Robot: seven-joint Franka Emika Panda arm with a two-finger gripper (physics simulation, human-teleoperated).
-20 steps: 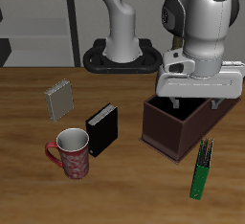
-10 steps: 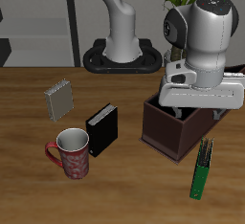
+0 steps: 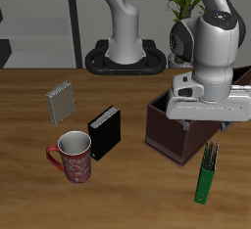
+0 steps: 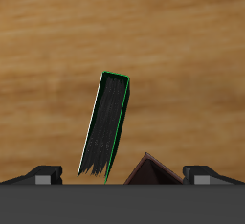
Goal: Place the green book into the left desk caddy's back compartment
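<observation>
Nothing's done yet: the green book [image 3: 207,172] lies on the table [image 3: 29,184] just beside the left desk caddy [image 3: 176,130], ungrasped. The claw [image 3: 203,121] hangs above, fingers spread, empty.

grey shelving [image 3: 39,18] behind wooden table [image 3: 29,115]
</observation>
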